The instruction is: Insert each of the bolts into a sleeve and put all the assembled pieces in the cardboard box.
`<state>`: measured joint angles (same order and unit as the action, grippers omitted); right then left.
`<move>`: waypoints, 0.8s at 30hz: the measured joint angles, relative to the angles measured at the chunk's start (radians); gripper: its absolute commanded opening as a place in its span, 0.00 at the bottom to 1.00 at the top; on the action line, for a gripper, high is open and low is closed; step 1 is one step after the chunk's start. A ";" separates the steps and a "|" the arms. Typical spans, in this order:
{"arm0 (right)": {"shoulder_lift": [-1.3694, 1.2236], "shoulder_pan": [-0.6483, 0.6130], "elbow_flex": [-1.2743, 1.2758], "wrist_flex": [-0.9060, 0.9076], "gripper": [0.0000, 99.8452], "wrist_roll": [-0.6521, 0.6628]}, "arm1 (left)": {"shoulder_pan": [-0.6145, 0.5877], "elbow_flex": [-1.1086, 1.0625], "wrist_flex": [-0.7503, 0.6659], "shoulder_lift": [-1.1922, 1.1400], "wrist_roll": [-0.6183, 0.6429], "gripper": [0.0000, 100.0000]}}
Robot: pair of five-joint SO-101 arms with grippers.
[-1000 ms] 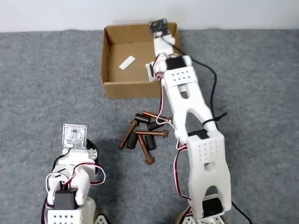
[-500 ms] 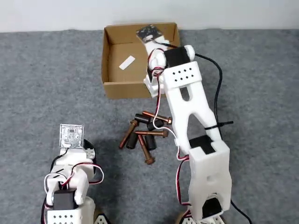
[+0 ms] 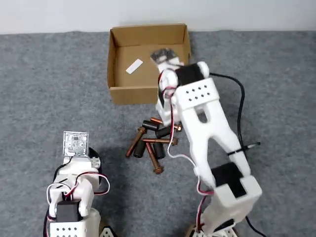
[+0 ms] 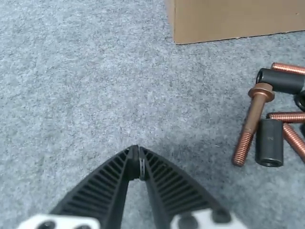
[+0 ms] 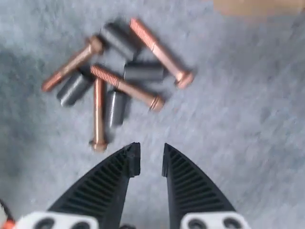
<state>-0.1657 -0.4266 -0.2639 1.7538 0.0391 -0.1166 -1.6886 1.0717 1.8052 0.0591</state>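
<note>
Several copper bolts (image 3: 134,141) and black sleeves (image 3: 150,125) lie loose in a pile on the grey carpet, in front of the cardboard box (image 3: 113,64). In the right wrist view my right gripper (image 5: 147,160) hangs over the pile's edge, slightly open, nothing between its fingers. Bolts (image 5: 125,87) and sleeves (image 5: 143,71) lie crossed just beyond its tips. The right arm (image 3: 197,103) stretches from the near right to the box's front wall. My left gripper (image 4: 137,163) is shut and empty, low over bare carpet, with a bolt (image 4: 250,125) and a sleeve (image 4: 269,143) off to its side.
A small white slip (image 3: 134,65) lies inside the box. The left arm (image 3: 74,187) sits folded at the near left. Open carpet spreads left of the pile and to the far right. A black cable (image 3: 239,106) trails beside the right arm.
The right arm has drawn back from over the box and swung toward the pile, its wrist now at the box's front wall. The left arm has barely moved.
</note>
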 measured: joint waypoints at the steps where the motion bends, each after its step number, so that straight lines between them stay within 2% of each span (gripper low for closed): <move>1: 0.003 -0.011 0.040 0.000 0.07 -0.009 | 0.000 0.000 0.000 0.000 0.000 0.00; 5: -0.002 -0.071 0.152 0.000 0.11 -0.021 | 0.000 0.000 0.000 0.000 0.000 0.00; 9: -0.075 -0.121 0.157 0.000 0.16 -0.044 | 0.000 0.000 0.000 0.000 0.000 0.00; 24: -0.358 -0.192 -0.023 -0.020 0.14 -0.081 | 0.000 0.000 0.000 0.000 0.000 0.00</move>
<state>-0.5232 -0.6183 -0.2869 1.7338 -0.0422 -0.1166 -1.6886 1.0717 1.8052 0.0591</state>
